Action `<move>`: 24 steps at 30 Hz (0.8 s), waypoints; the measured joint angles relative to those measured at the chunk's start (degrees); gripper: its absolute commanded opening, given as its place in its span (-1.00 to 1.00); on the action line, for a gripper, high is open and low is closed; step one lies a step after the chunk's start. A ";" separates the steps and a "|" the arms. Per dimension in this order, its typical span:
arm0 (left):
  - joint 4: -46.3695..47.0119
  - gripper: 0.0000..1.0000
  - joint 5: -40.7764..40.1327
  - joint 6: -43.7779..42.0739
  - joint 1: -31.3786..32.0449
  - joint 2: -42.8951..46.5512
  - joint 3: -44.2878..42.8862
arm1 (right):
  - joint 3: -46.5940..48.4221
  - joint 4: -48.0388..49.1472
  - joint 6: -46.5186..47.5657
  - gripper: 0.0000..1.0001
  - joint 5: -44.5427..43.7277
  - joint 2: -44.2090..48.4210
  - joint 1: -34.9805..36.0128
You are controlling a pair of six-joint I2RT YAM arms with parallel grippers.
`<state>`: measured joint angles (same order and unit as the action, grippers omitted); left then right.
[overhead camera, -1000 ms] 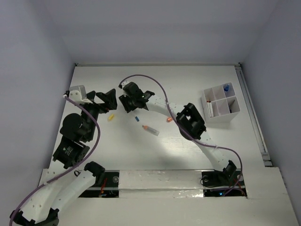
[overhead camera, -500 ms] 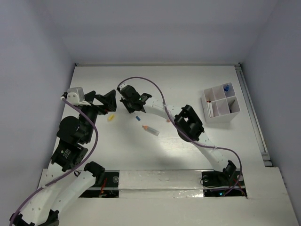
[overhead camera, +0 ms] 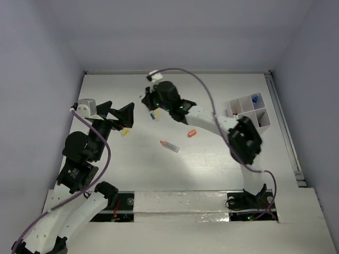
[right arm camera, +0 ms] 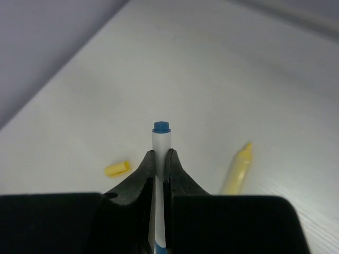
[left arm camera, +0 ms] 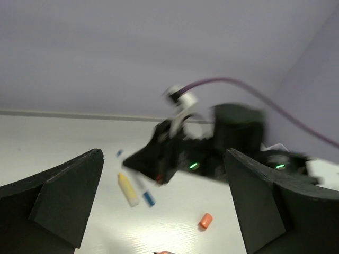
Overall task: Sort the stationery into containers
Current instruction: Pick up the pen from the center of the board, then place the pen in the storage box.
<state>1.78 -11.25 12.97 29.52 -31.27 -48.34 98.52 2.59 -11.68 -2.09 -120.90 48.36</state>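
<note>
My right gripper (right arm camera: pixel 161 159) is shut on the blue-tipped pen (right arm camera: pixel 161 138), which sticks out past the fingertips. In the top view this gripper (overhead camera: pixel 155 111) hangs above the middle back of the table with the pen (overhead camera: pixel 152 115). My left gripper (overhead camera: pixel 116 113) stands open just to its left, with nothing between its fingers. In the left wrist view the right gripper (left arm camera: pixel 157 172) shows as a dark blur with the pen's blue end (left arm camera: pixel 148 198) below it. The white divided container (overhead camera: pixel 249 117) stands at the right, with a blue item (overhead camera: pixel 255 98) in its back compartment.
A yellow marker (left arm camera: pixel 127 189) (right arm camera: pixel 237 172) and a small yellow cap (right arm camera: pixel 117 168) lie on the table under the grippers. An orange cap (overhead camera: pixel 192 133) (left arm camera: pixel 205 220) and an orange-tipped crayon (overhead camera: pixel 169 146) lie mid-table. The right arm's purple cable (overhead camera: pixel 201 90) arcs overhead.
My right gripper shut on the blue-tipped pen and lifted it off the table, moving toward the back and slightly right. The left gripper stayed open and barely moved.
</note>
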 measured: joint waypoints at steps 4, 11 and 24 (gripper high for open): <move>1.70 0.96 7.67 -0.11 -0.15 -1.73 -0.04 | -12.74 9.38 -0.37 -1.00 -3.13 19.30 -4.46; 2.38 0.98 26.58 0.07 -0.39 -12.09 -1.33 | -41.55 15.19 -2.69 -1.00 -12.83 47.39 -20.31; 3.48 0.98 35.85 1.27 0.28 -11.32 -1.29 | -61.92 10.88 3.93 -1.00 -34.82 60.70 -30.12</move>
<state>5.26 24.60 14.24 29.80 -42.59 -49.63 36.60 13.47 -7.75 -36.91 -60.20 18.24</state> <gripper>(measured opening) 0.989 0.079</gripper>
